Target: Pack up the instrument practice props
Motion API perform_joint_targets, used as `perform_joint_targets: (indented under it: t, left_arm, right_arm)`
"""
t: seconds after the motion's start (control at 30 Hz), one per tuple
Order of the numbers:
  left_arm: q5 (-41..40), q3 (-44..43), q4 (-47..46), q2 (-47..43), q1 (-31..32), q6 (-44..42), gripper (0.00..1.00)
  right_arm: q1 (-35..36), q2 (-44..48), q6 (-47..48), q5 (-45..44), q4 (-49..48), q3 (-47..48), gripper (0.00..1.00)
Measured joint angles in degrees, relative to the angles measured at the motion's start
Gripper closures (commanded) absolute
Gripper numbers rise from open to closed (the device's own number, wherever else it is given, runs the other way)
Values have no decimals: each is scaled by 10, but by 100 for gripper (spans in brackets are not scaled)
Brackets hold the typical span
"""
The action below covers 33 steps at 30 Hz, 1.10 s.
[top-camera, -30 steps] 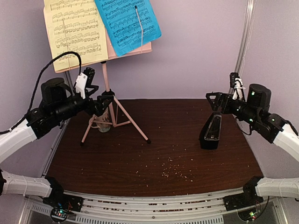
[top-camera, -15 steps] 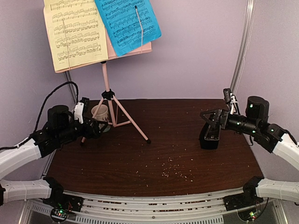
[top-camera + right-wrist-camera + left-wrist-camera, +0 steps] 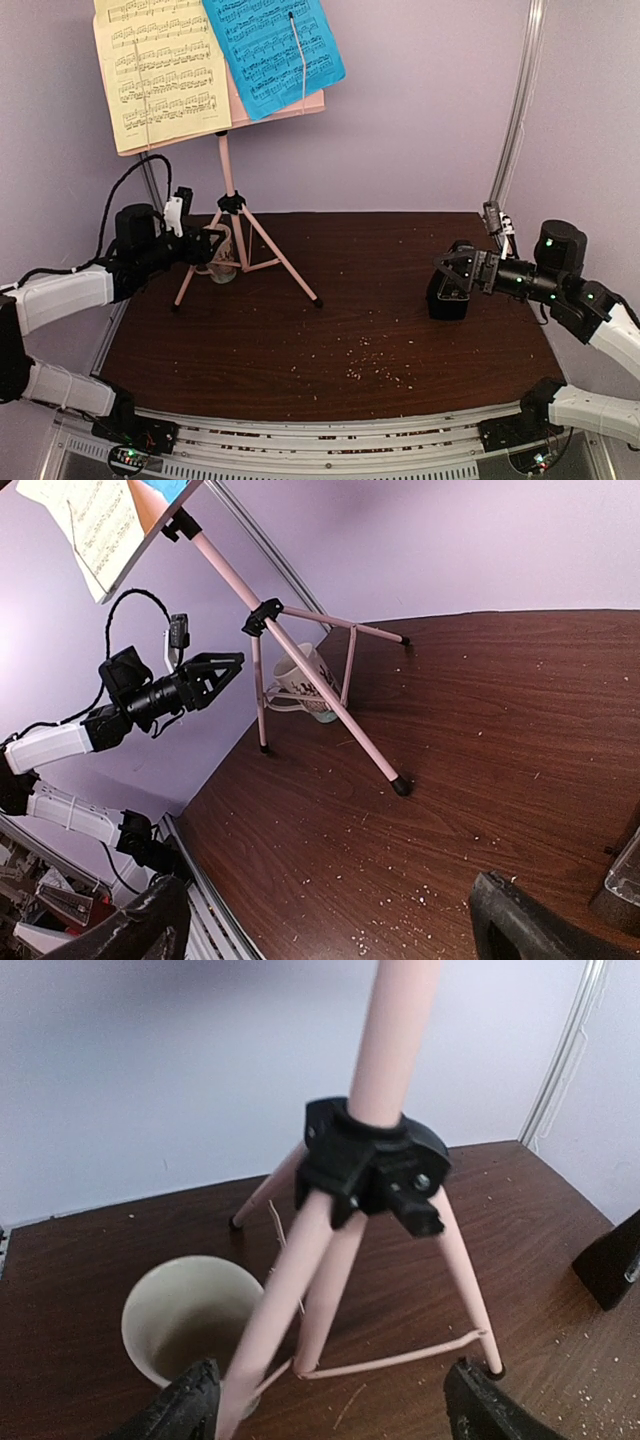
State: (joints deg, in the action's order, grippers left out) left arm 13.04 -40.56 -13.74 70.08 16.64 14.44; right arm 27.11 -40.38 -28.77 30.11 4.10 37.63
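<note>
Since the mug sits among the stand's legs, the left gripper [image 3: 212, 245] is gaping beside them at nine o'clock, while the right gripper [image 3: 450, 270] is hovering open by the metronome [image 3: 447, 297] at three o'clock.

Robot lab test cell is indicated: dark wood table [image 3: 300, 330] boxed in by plain lilac walls [image 3: 420, 130], aluminium frame post [image 3: 517, 100] in the corner, slotted metal rail [image 3: 330, 432] along the near edge, bare circuit boards [image 3: 128, 458] with lit LEDs; blurred clutter [image 3: 45, 905] outside, possibly shelving
</note>
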Motion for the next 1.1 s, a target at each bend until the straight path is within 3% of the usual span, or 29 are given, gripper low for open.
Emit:
perform_joint_targets:
  t: [0.17, 0.33, 0.47, 0.53, 0.57, 0.93, 1.1]
  left_arm:
    - [19, -33, -36, 52, -34, -35, 25]
    - [63, -43, -60, 101, -42, -67, 35]
    - [88, -45, -68, 130, -41, -91, 52]
    - [94, -52, -74, 143, -42, -103, 72]
    - [98, -59, -77, 149, -43, -109, 75]
    - [140, -66, -116, 165, -43, -164, 100]
    - [155, -50, -147, 165, -43, -163, 100]
  right_arm:
    - [0, 2, -1, 14, -9, -26, 0]
    - [0, 5, 0, 22, -13, -41, 0]
    - [0, 5, 0, 24, -15, -43, 0]
    - [0, 5, 0, 26, -17, -44, 0]
    - [0, 5, 1, 26, -17, -44, 0]
    - [0, -1, 0, 28, -25, -54, 0]
    - [0, -10, -1, 28, -32, -54, 0]
